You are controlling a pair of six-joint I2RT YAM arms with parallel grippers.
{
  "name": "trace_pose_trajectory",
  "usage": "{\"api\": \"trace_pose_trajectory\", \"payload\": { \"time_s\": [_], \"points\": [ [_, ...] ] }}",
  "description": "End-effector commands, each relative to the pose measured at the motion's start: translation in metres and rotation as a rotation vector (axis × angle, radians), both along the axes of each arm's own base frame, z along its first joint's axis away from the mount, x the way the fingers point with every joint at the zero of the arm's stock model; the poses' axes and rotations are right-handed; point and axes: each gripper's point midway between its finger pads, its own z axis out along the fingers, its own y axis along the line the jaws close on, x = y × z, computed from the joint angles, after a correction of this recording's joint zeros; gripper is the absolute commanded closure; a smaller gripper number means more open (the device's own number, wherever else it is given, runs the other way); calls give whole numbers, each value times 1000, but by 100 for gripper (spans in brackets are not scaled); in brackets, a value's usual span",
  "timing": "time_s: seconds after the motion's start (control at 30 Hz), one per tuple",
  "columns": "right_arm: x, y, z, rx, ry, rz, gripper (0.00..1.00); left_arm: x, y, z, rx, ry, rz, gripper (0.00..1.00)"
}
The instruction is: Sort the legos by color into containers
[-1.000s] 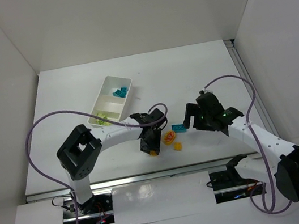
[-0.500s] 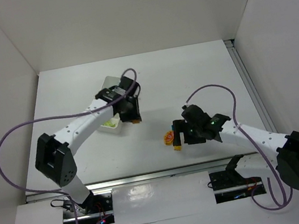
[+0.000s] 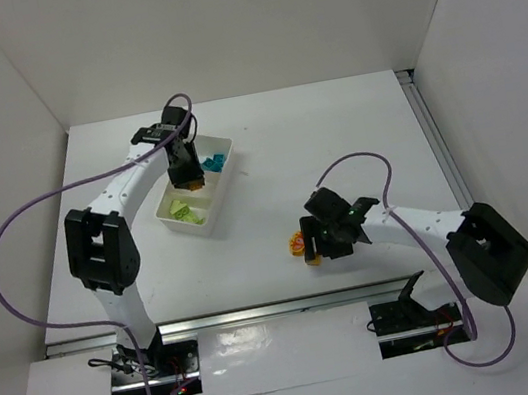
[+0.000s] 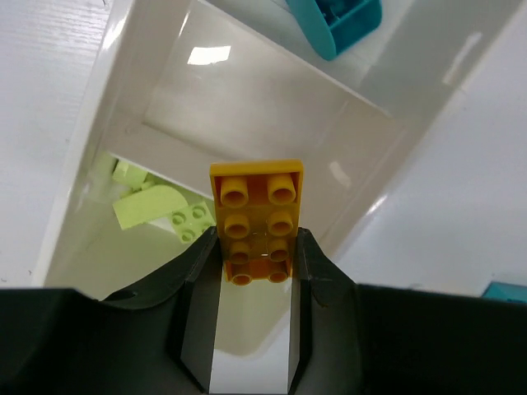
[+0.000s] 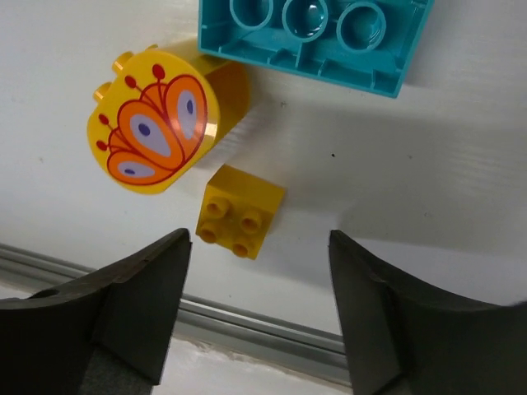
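Observation:
My left gripper (image 3: 188, 181) is shut on a yellow-orange two-by-four brick (image 4: 255, 218) and holds it above the white tray (image 3: 225, 186), over its middle compartment (image 4: 247, 115). Lime green bricks (image 4: 156, 210) lie in the near compartment and teal bricks (image 4: 338, 20) in the far one. My right gripper (image 5: 258, 247) is open and empty. It hovers over a small yellow brick (image 5: 239, 212), beside a round yellow piece with an orange-red pattern (image 5: 160, 119) and a teal brick (image 5: 317, 37). In the top view the right gripper (image 3: 315, 247) is next to the round piece (image 3: 298, 243).
The table's near metal edge (image 5: 263, 346) runs just below the small yellow brick. The tray's thin divider (image 4: 272, 86) crosses under the held brick. White walls enclose the table at the back and sides.
My left arm has swung from the table's middle up and left to the tray, carrying the yellow-orange brick. My right gripper has moved left and down over the yellow pieces.

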Motion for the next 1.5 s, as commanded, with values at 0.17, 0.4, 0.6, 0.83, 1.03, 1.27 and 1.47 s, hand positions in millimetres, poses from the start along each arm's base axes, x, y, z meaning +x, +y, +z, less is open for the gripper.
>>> {"api": "trace_pose_trajectory", "payload": {
  "time_s": [0.17, 0.4, 0.6, 0.83, 1.03, 1.27, 1.47],
  "points": [
    [28, 18, 8, 3, -68, -22, 56, 31, 9, -17, 6, 19, 7, 76],
    [38, 21, 51, 18, -141, -33, 73, 43, 10, -18, 13, 17, 6, 25],
    [66, 41, 117, 73, -281, 18, 73, 47, 20, 13, 33, -50, 14, 16],
    [125, 94, 159, 126, -426, 116, 73, 38, 42, 82, -15, -179, 70, 16],
    [184, 159, 178, 188, -511, 226, 73, 18, 83, 129, -44, -268, 189, 17],
    [231, 229, 157, 218, -526, 326, 69, -19, 122, 165, -84, -345, 293, 17],
    [243, 278, 158, 314, -520, 420, 57, -38, 125, 178, -98, -360, 262, 17]
  ]
}}
